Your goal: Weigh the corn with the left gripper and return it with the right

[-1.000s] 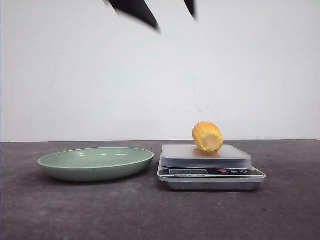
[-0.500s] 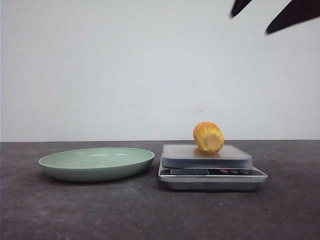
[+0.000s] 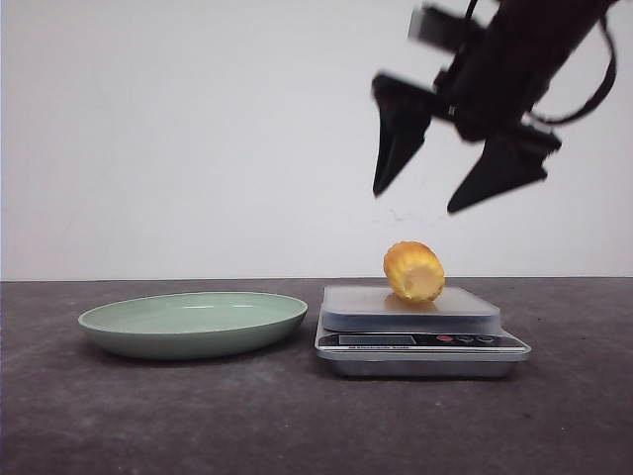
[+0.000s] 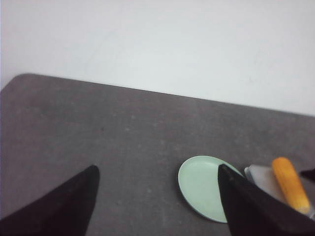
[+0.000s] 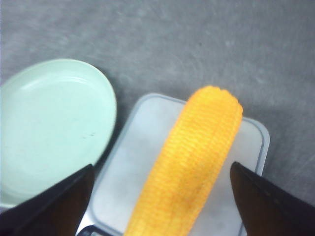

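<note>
The dark grey, matte bench [image 3: 198,416] runs bare across the foreground, and on it stand two things side by side. On the left sits a shallow, pale green round plate [image 3: 193,323]; just to its right, close but not touching in the front view, stands a flat silver kitchen scale [image 3: 419,341] with a dark display strip along its front edge. The yellow-orange piece of corn cob [image 3: 412,271], ribbed with rows of kernels, lies on its side on the scale's grey weighing platform, one rounded end turned toward the front camera.

Above the corn hangs the black right gripper [image 3: 428,183], its two pointed wedge fingers [image 3: 398,139] spread wide with nothing between them. The tips point down and sit clearly above the cob, apart from it, with white wall showing between. From the right wrist view the corn [image 5: 189,164] lies lengthwise between the spread fingers (both tips flank the scale platform [image 5: 147,147], with the green plate [image 5: 49,128] off to one side).

The left gripper [image 4: 157,201] does not show in the front view. Its own camera shows its two black fingers held wide apart and empty, looking across the bench at the plate [image 4: 206,187], with the corn [image 4: 290,184] on the scale beyond it.

Behind everything stands a plain white wall [image 3: 198,129].
</note>
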`<action>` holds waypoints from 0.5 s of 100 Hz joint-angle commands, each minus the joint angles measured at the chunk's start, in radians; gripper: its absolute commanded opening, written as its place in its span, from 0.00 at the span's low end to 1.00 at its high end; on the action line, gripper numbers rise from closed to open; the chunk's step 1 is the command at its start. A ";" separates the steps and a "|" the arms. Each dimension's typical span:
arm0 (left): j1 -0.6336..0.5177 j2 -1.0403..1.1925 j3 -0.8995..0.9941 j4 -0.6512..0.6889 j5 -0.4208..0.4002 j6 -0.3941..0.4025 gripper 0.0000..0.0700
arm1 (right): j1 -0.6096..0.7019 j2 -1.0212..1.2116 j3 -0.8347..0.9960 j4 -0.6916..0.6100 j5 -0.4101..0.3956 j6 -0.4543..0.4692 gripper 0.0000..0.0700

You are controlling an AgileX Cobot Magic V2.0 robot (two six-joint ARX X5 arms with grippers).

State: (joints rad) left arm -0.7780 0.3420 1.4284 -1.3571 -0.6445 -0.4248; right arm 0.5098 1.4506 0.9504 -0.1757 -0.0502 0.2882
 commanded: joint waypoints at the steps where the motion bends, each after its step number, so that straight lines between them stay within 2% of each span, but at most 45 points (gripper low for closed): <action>1: 0.019 -0.024 -0.015 0.009 0.032 -0.038 0.66 | 0.007 0.040 0.020 0.026 0.003 0.020 0.79; 22: 0.105 -0.103 -0.170 0.011 0.112 -0.066 0.66 | 0.007 0.115 0.020 0.042 0.007 0.055 0.78; 39: 0.135 -0.124 -0.298 0.027 0.172 -0.093 0.66 | 0.007 0.144 0.020 0.034 0.025 0.075 0.74; 43: 0.137 -0.124 -0.320 0.038 0.175 -0.093 0.66 | 0.007 0.145 0.020 0.032 0.026 0.077 0.67; 50: 0.137 -0.124 -0.348 0.058 0.178 -0.093 0.66 | 0.007 0.145 0.020 0.030 0.026 0.079 0.46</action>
State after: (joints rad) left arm -0.6369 0.2222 1.0824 -1.3289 -0.4690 -0.5095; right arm 0.5098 1.5784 0.9508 -0.1513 -0.0288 0.3496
